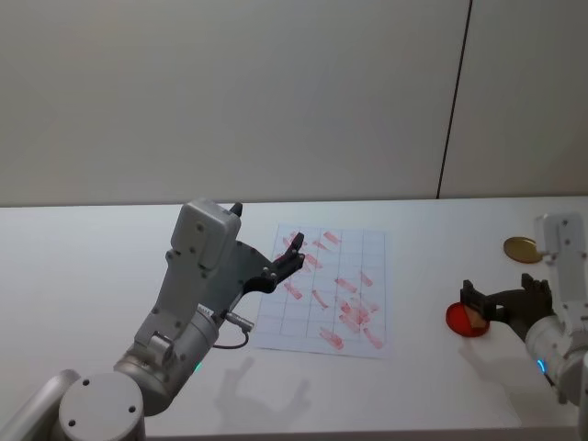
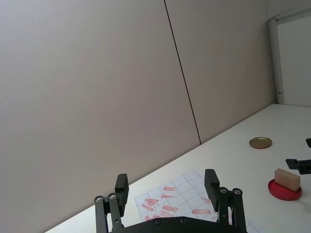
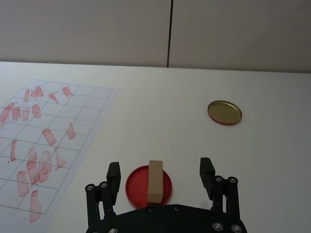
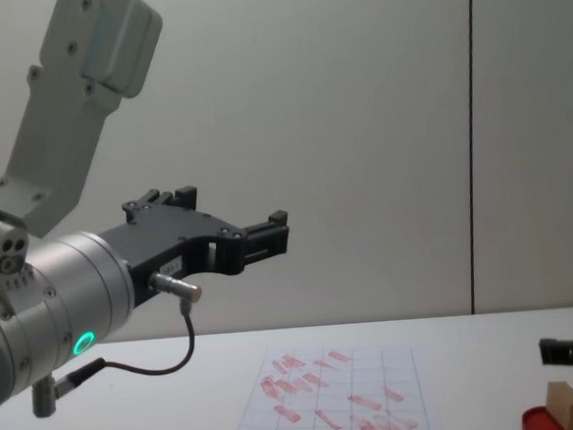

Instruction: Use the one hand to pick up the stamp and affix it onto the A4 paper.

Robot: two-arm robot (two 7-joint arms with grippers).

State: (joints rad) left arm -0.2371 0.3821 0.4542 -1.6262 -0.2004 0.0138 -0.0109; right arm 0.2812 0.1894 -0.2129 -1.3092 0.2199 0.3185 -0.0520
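One small light-tan wooden stamp block (image 3: 155, 180) stands on a flat red round disc (image 3: 136, 187), right of the gridded white A4 paper (image 3: 92, 104). Right gripper (image 3: 160, 166) hangs close by it, fingers wide, holding nothing. Approach stage, I'd say. Next it needs to close on the block, lift it and carry it left. Left gripper (image 2: 166, 178) hovers above the paper, spread open.

There is one wooden stamp (image 3: 155, 181), standing below and ahead of the spread fingers of the right gripper (image 3: 160, 167), and one red disc (image 3: 133, 189) under it. One gold disc (image 3: 224, 112) lies beyond that gripper, well apart. One sheet of paper (image 1: 375, 266) lies below the left gripper (image 2: 166, 178); its red marks overlap too much to count. That makes two grippers and one table (image 1: 92, 276).
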